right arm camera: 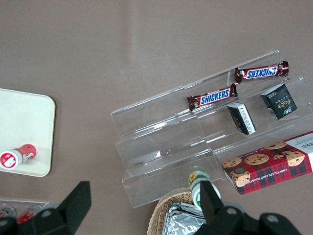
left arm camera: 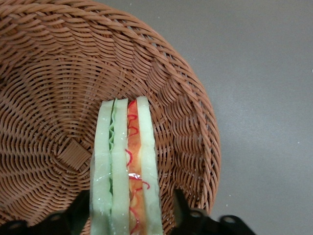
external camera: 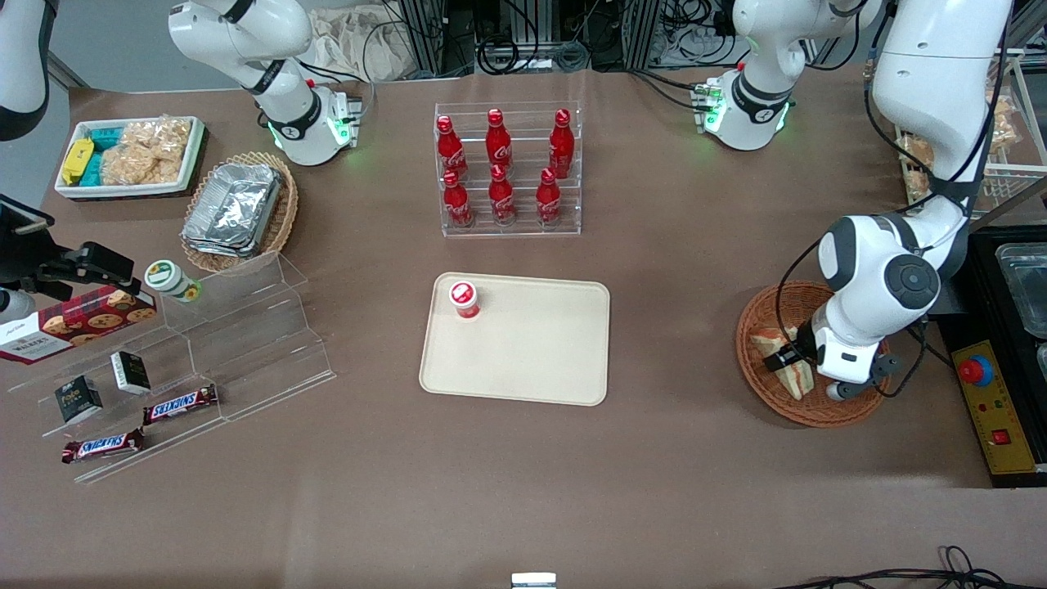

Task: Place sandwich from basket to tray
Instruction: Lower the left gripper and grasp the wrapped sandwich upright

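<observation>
table: brown cloth | cables: dark tangle along table's edge
</observation>
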{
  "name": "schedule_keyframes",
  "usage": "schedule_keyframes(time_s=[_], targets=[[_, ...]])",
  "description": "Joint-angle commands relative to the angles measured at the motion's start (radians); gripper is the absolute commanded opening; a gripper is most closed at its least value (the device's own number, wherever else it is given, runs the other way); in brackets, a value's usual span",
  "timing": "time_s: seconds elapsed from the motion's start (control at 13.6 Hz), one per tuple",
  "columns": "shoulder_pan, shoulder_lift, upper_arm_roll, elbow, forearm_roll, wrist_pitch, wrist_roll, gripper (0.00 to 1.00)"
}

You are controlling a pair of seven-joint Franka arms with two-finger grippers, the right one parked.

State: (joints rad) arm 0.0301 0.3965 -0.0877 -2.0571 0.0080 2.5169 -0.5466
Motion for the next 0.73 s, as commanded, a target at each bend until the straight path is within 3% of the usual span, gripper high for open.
schedule_keyframes(time_s=[0.0, 0.07, 0.22, 0.37, 0.66], targets=[[-0.002, -0.016, -0.001, -0.006, 0.017, 0.005, -0.007, 0.32], [-0.002, -0.030, -0.001, -0.003, 0.024, -0.009, 0.002, 0.22], [-0.002, -0.074, -0.003, 0.029, 0.087, -0.111, 0.042, 0.12], [-0.002, -0.112, -0.006, 0.107, 0.102, -0.264, 0.112, 0.04], [-0.002, -0.166, -0.062, 0.314, 0.101, -0.583, 0.162, 0.04]])
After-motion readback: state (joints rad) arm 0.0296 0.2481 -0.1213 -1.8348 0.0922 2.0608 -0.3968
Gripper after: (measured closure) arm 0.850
